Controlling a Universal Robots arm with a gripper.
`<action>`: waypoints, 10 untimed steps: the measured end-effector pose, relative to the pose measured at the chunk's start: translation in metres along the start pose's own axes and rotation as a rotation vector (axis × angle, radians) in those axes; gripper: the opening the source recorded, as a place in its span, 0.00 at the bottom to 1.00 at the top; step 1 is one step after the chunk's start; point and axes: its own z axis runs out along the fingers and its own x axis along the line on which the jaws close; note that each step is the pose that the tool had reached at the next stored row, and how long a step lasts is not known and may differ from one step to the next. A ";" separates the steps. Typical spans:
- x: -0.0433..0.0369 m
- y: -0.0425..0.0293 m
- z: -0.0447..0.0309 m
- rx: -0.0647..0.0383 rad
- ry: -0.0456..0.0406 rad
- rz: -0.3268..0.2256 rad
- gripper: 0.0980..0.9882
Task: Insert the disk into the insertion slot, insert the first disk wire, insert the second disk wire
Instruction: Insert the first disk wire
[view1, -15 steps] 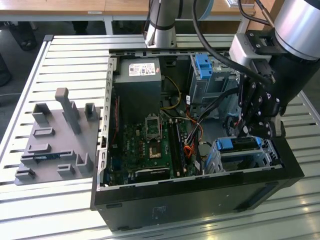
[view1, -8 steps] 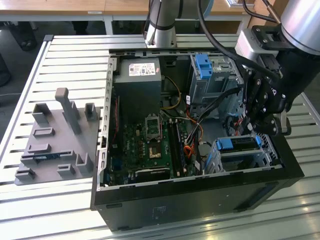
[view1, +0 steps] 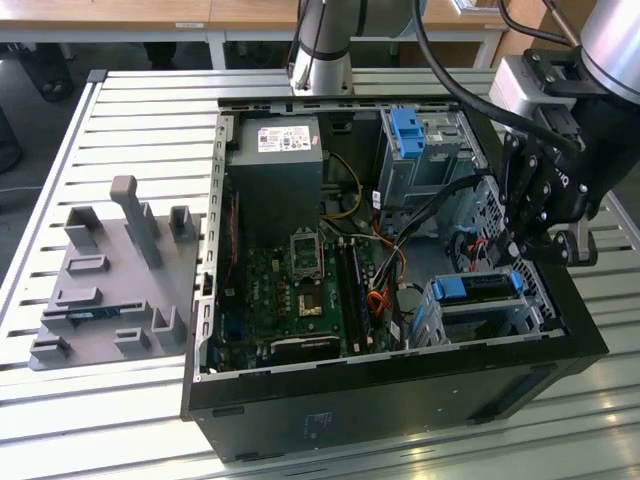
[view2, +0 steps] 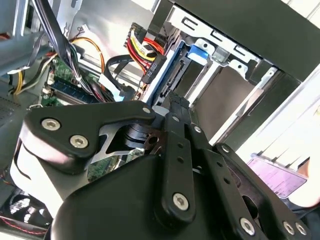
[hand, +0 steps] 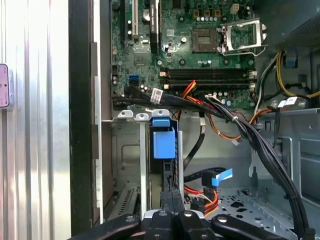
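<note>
Sitting disk (hand: 164, 142) walled by insertion slot (hand: 125, 150), hand (hand: 172, 199) near

Slatted metal table (view1: 150, 110), pale wooden desks (view1: 120, 12) behind

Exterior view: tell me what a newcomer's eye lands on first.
The open black computer case on the slatted metal table stands out first, its green motherboard exposed. At the exterior view's right, the black gripper hangs over the disk, whose bright blue caddy sits in the insertion slot. A second blue clip tops the taller cage.
</note>
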 end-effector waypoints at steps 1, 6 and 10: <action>-0.0002 0.0000 0.0002 0.000 -0.0004 0.010 0.01; -0.0034 0.0000 0.0004 0.000 -0.0004 0.018 0.01; -0.0051 0.0001 0.0005 0.000 -0.0006 0.018 0.01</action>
